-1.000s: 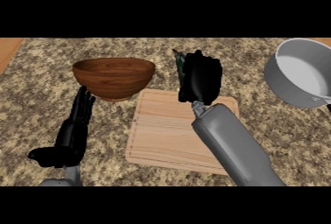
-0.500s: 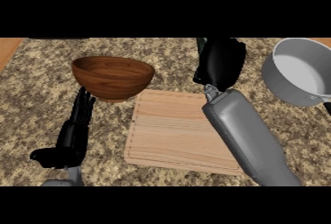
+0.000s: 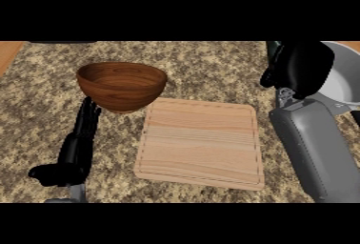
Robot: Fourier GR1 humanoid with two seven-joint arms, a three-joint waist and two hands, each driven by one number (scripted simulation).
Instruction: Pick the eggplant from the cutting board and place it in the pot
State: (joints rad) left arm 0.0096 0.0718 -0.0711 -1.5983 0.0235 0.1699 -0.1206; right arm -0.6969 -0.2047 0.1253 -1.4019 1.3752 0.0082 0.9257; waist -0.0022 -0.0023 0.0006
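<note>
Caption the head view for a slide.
Right hand, fingers curled, apparently hiding the eggplant, at the pot; cutting board bare; left hand resting open by wooden bowl.

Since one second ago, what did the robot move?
The right hand swung to the right, from above the cutting board to the edge of the pot. I cannot see whether it holds anything. The left hand, the wooden bowl, the cutting board and the pot stayed put.

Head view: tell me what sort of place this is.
Most likely a kitchen counter: a speckled, stone-look countertop carries a wooden cutting board, a wooden bowl stands by the board's far left corner, and a grey pot shows at the right edge.
</note>
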